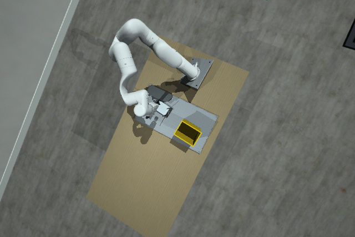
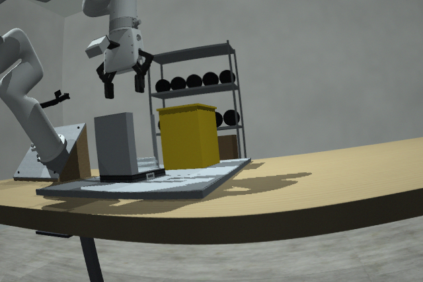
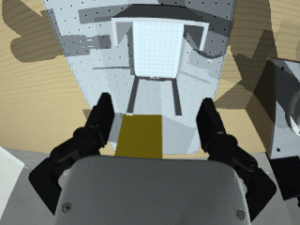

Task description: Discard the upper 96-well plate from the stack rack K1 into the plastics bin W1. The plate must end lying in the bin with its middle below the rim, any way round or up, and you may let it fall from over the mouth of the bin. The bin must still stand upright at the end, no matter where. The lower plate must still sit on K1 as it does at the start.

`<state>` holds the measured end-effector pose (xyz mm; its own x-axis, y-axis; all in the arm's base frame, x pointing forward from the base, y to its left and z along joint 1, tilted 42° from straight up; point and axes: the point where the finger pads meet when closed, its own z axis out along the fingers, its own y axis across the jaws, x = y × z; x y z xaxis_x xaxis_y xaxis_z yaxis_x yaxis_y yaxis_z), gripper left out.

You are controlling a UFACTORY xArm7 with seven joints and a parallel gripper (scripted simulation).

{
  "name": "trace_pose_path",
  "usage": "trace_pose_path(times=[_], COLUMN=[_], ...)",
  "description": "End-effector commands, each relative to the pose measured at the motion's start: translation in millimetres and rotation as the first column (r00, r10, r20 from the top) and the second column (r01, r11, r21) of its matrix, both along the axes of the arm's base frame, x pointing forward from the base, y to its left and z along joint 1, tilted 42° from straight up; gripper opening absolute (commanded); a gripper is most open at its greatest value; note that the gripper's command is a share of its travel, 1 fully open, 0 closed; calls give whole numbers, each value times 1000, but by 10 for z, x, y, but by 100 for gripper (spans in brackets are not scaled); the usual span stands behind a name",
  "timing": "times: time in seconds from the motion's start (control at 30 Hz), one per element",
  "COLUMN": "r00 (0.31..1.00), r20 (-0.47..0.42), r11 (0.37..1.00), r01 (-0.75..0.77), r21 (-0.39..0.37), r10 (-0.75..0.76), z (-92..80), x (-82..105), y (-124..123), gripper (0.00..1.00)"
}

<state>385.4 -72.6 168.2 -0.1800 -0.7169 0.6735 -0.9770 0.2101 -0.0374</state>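
Hand (image 2: 123, 86) above rack K1 (image 2: 114, 144) — bin W1 (image 2: 188, 135) beside

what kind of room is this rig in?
Probably a lab or workshop bay: bare grey walls, a metal shelf unit with dark balls, and a wooden table holding the stack rack K1 and yellow bin.
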Motion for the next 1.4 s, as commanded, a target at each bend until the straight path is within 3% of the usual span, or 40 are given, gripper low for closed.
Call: trace_pose_path(times=[0.0, 1.37], r00=[1000, 1000], r20=[4, 3], r11=[1000, 1000], r01=[-3, -3], r21=[0, 0], r10=[3, 3], z=[-34, -465], x=[7, -59], y=[-27, -416], gripper=[100, 100])
